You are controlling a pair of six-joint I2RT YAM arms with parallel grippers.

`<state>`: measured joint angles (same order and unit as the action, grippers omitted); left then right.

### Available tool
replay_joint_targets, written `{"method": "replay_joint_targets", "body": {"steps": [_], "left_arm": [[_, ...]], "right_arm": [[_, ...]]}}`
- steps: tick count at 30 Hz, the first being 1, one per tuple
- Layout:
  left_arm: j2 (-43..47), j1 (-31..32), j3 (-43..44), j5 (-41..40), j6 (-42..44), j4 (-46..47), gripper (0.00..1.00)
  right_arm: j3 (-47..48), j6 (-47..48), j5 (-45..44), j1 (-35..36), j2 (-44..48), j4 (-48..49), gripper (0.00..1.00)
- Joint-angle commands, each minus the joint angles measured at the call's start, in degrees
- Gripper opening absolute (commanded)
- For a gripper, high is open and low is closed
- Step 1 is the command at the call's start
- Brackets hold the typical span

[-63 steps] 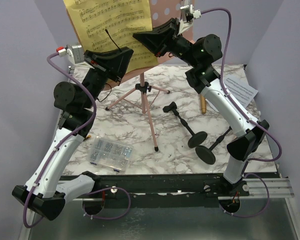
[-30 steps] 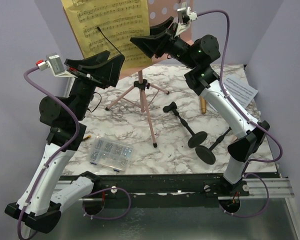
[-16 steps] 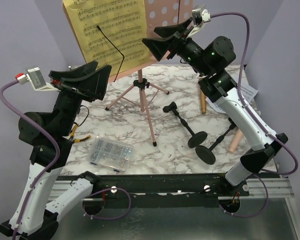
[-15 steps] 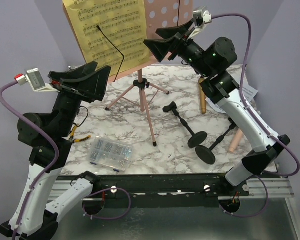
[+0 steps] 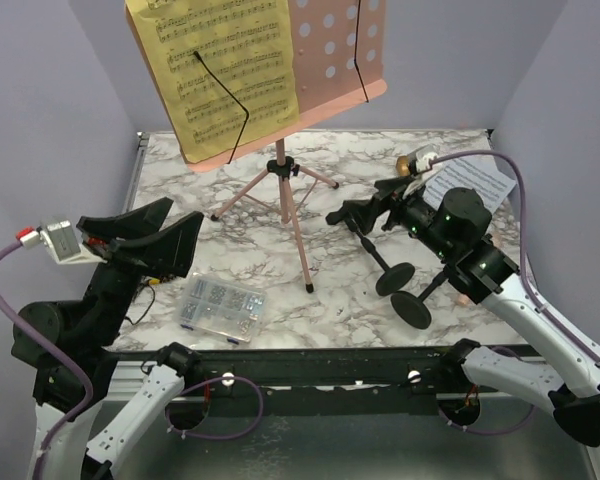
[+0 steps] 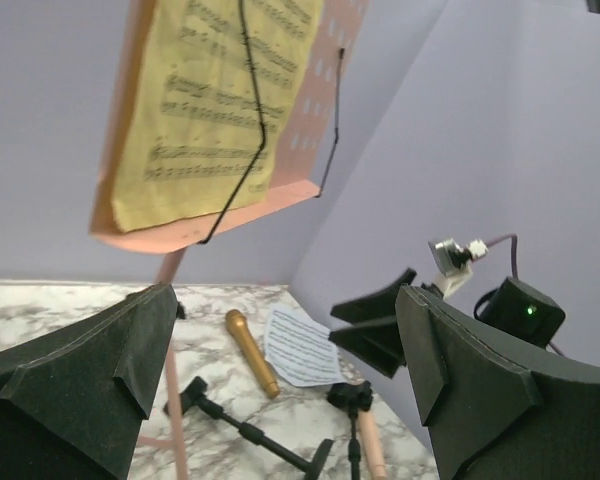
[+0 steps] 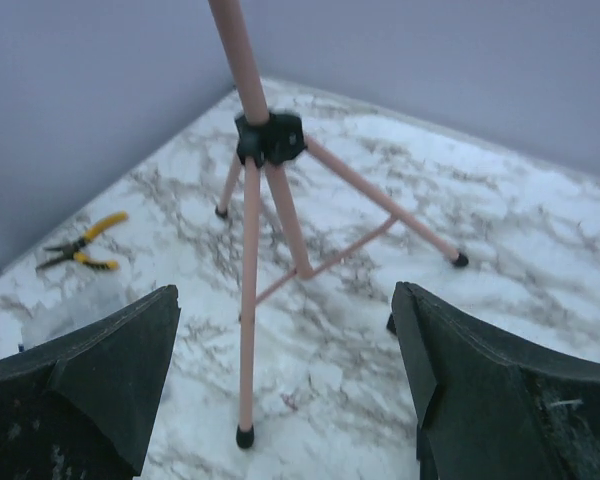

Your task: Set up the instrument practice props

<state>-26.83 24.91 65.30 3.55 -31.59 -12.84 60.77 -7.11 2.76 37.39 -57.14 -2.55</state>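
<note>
Two claws are hanging released, each with its fingers spread wide and nothing between them. The left claw is hovering over the near left edge of the table, close to the clear screw box and the yellow-handled pliers. The right claw is hovering high over the right half of the table, pointing toward the tripod legs of the pink music rack.

Just by it, two black mic holders are lying on their sides. One holder is stretching from its clip near the claw to its round base. The other holder is showing its base nearer the front, with its stem running under the arm.

The rack is standing upright at the back centre. The yellow sheet music is resting on its shelf, with a black wire arm crossing the page. The gold microphone is lying beyond the right claw, beside the white sheet-music page at the far right. The pink microphone is lying near the right edge, close to the holders.
</note>
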Motion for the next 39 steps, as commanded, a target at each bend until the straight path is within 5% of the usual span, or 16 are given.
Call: {"method": "replay_joint_targets", "body": {"steps": [1, 10, 20, 28, 39], "left_arm": [[6.3, 0.5, -4.4, -11.0, 3.0, -14.0, 0.99], [9.8, 0.8, -22.6, -10.5, -16.7, -18.9, 0.99], [1.9, 0.7, -35.6, -3.9, -25.6, -8.1, 0.99], [-13.2, -0.8, -41.5, 3.9, -31.5, 12.4, 0.98], [-40.6, -16.0, -33.5, 16.5, -30.2, 28.5, 0.96]], "right_arm": [[-11.7, -3.9, 4.0, 0.0, 0.4, 4.0, 0.94], [-21.4, -17.9, 23.7, 0.0, -17.4, 27.4, 0.87], [-19.2, -20.7, 25.2, 0.5, -34.5, 41.9, 0.6], [-19.8, -17.7, 23.2, 2.2, -39.0, 47.3, 0.44], [-21.8, -15.9, 16.8, 6.8, -46.6, 54.5, 0.17]]}}
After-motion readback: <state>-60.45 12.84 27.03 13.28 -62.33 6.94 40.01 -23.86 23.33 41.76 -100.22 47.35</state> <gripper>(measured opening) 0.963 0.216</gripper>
